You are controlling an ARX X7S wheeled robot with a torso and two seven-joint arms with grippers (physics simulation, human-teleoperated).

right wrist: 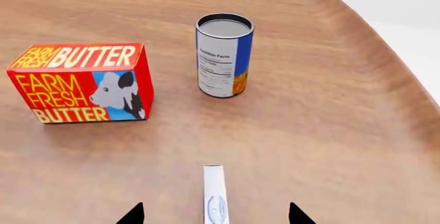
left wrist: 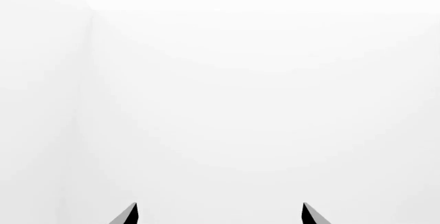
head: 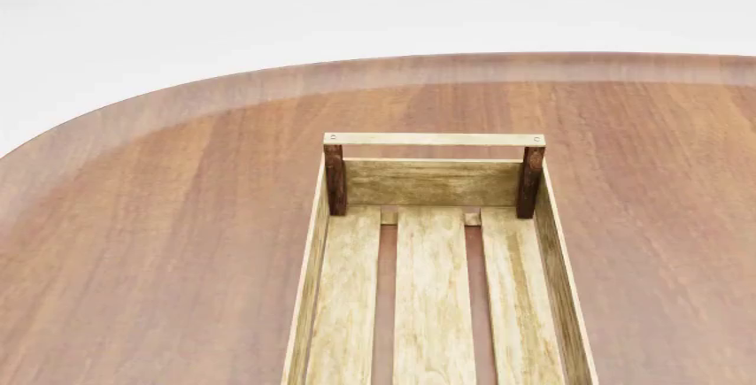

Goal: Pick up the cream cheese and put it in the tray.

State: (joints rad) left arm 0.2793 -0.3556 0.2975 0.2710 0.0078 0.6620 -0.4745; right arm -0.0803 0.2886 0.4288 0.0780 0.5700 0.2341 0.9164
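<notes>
Worktop (head: 154, 226): wide, rounded, reddish-brown wood grain; it carries every item seen.

Tray (head: 434, 142): long light-wood slatted crate with dark corner posts and a rail handle at the far end, lying on the worktop in the head view. Three floor slats with gaps show; nothing lies on the visible part.

Butter box (right wrist: 81, 82): red-orange, standing on the worktop in the right wrist view. It reads "FARM FRESH BUTTER" on top and front, with a cow on a blue panel.

Can (right wrist: 224, 55): upright, blue and orange with a grey lid, near the butter box and apart from it. A white panel is headed "Nutrition Facts"; the smaller print is unreadable.

Cream cheese (right wrist: 215, 195): narrow white-grey box with a blue oval logo, on the worktop between the right pincer (right wrist: 216, 214) tips, outside the tray. The tips stand apart and touch nothing; butter box and can lie beyond.

Left pincer (left wrist: 220, 213): tips apart, against blank white.
</notes>
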